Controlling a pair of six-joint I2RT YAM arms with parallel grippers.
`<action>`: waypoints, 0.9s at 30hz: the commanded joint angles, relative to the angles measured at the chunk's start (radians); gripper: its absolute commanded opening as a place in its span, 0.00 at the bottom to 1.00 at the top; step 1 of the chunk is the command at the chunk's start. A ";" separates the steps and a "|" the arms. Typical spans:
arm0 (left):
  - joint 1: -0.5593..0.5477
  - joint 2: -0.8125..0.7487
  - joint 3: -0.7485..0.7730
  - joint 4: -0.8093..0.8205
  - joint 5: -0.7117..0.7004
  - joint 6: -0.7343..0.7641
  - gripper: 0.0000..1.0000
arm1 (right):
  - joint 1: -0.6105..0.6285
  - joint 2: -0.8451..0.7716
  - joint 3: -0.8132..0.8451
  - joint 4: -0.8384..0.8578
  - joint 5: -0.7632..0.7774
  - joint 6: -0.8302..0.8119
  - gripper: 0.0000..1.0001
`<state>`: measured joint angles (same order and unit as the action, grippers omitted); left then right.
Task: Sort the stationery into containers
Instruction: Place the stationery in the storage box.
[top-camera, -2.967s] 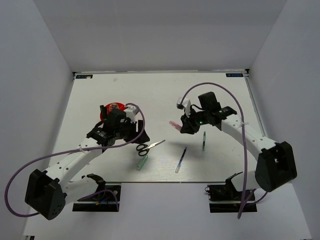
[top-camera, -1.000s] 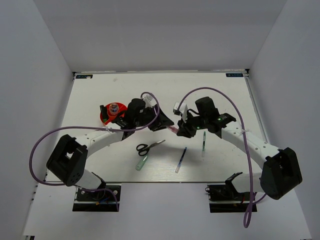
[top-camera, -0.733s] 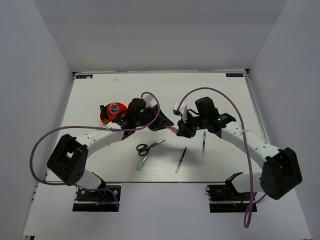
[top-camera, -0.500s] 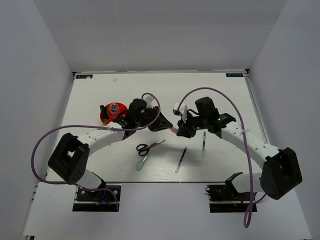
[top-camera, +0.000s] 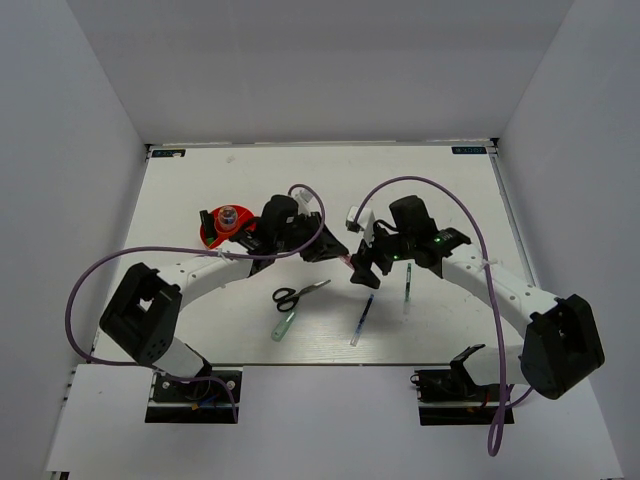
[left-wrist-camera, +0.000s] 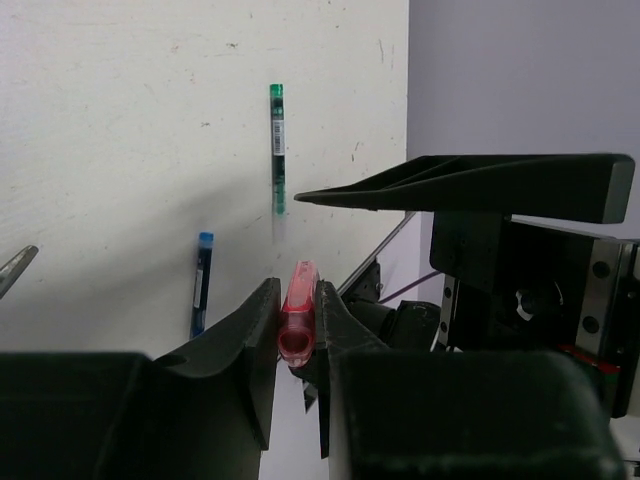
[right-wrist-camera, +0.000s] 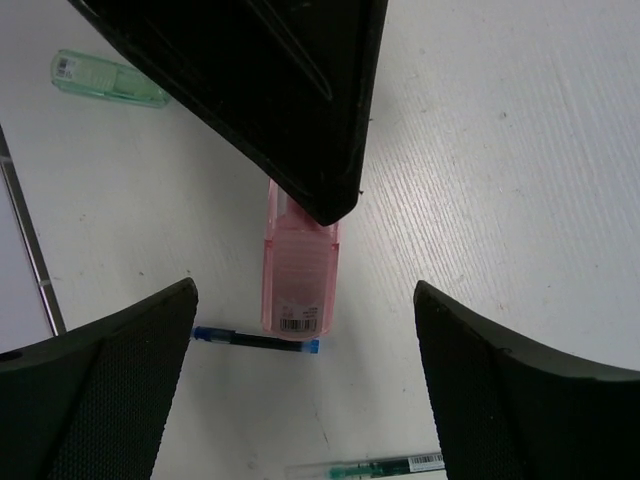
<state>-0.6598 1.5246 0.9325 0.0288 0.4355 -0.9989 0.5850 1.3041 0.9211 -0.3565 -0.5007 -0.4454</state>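
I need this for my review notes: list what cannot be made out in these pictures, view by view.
- Top view: orange cup contents too small; left arm covers its right side.
- Top view: pink marker nearly hidden between left claw and right claw.
- Left wrist: scissors cut by the left edge; only a blade tip shows.
- Right wrist: marker's far end behind the left claw's finger; green pen cut by the bottom edge.

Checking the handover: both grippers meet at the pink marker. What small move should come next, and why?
Probably the left gripper should carry the pink marker toward the orange-red cup: it is shut on the marker, and the right gripper stands wide open, clear of it.
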 joint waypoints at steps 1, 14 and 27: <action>-0.009 -0.024 0.048 -0.029 0.005 0.032 0.00 | 0.004 -0.029 -0.010 0.040 0.007 0.005 0.90; 0.142 -0.222 0.241 -0.498 -0.184 0.273 0.00 | -0.007 -0.117 -0.025 -0.021 0.024 -0.029 0.90; 0.452 -0.078 0.629 -0.895 -0.250 0.597 0.00 | -0.007 -0.095 -0.011 -0.081 0.002 -0.072 0.00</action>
<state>-0.2447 1.3983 1.4963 -0.7628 0.1833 -0.4911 0.5819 1.2053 0.9001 -0.4217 -0.4797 -0.5022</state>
